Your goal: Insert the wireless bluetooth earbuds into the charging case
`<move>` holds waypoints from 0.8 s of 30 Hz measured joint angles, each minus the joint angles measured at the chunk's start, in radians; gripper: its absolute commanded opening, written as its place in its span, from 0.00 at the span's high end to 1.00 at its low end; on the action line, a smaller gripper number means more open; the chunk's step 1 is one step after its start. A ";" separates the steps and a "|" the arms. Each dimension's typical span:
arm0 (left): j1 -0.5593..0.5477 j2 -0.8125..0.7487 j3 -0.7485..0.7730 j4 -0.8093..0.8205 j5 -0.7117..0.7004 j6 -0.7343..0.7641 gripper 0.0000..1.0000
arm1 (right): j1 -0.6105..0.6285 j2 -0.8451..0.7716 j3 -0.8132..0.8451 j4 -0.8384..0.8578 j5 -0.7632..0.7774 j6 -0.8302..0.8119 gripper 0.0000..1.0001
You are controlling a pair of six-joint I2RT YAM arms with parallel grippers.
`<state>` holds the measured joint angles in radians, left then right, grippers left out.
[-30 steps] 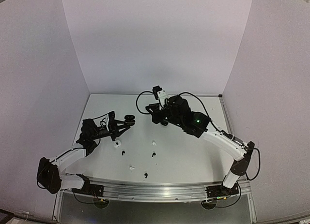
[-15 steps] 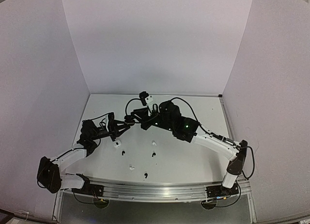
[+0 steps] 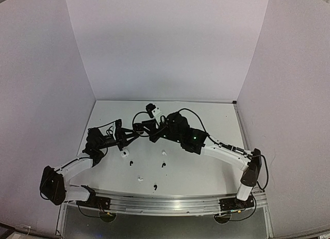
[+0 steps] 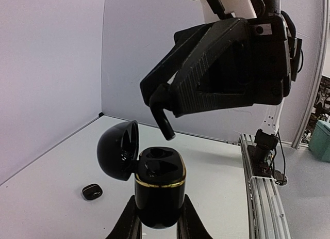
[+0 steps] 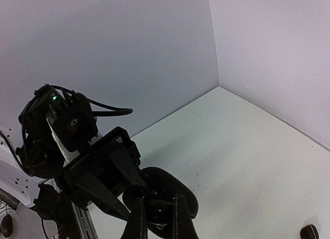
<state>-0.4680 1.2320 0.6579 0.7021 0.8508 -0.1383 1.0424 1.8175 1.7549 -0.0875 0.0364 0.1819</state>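
Lowering a black earbud into the open case is, by my judgement, the step in hand.

Top view: my left gripper [image 3: 135,131] and my right gripper [image 3: 148,126] meet above the far-left part of the table [image 3: 206,115]; all is black on black there, so neither grip can be read. The loose earbuds, among them a white one [image 3: 124,154] and a black one [image 3: 155,187], lie well apart from both grippers, nearer my bases.

Left wrist view: my left gripper [image 4: 157,221] is clamped on the lower body of the case [image 4: 159,190]; the case stands upright, its lid [image 4: 119,148] swung open to the left. My right gripper [image 4: 164,102] is closed on the black earbud [image 4: 164,119]; the stem points down and hangs just above the sockets, apart from them. The stem should line up with one socket before a slow, straight descent; release should wait until the earbud is seated, since the head could catch on the rim or the lid.

Right wrist view: my fingers [image 5: 136,218] sit close together, directly over the open case [image 5: 170,192]; the earbud is lost among the dark shapes.
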 measured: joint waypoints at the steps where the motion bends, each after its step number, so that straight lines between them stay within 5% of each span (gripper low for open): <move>1: 0.000 0.000 0.000 0.002 0.004 -0.003 1.00 | 0.000 0.000 -0.004 0.008 0.001 -0.008 1.00; 24: 0.002 0.031 0.000 0.040 0.014 -0.067 1.00 | 0.000 0.000 -0.109 0.152 0.044 -0.101 1.00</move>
<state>-0.4656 1.2629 0.6582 0.7425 0.8647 -0.2049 1.0424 1.8175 1.6460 0.0641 0.0804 0.0809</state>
